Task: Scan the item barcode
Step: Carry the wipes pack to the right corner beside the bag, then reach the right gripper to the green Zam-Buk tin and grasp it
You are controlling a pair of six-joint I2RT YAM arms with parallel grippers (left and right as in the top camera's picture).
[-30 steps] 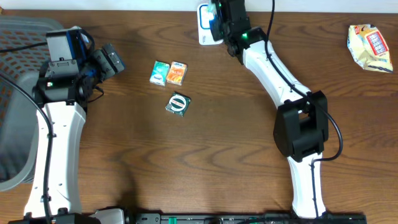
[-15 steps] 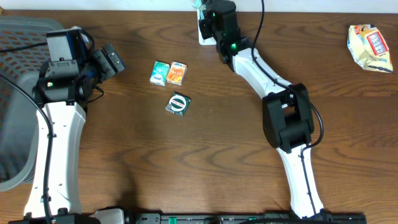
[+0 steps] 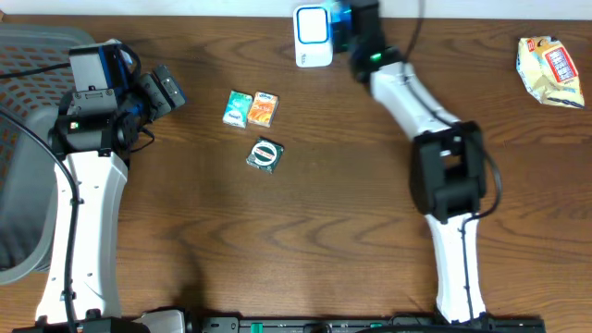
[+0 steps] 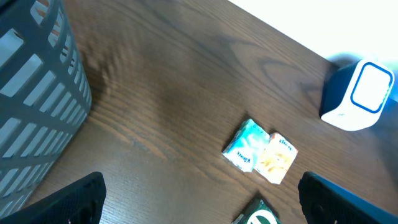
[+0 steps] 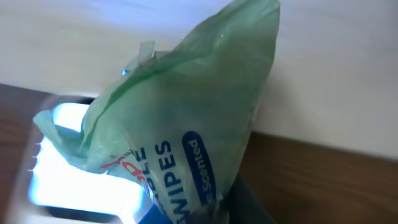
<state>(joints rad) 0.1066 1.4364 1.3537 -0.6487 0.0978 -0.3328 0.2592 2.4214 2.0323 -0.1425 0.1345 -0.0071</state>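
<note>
Moving the green wipes pack (image 5: 180,124) away from the scanner (image 3: 313,35)
The right tool (image 3: 351,23) is clamped on the pack, just beside the scanner at its right. I think the pack should be carried on to the right and let go. The left tool (image 3: 165,88) stands wide apart, far left of the scanner, holding nothing.

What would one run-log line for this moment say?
right gripper: shut on wipes pack | pack: held beside scanner | left gripper: open, empty
</note>
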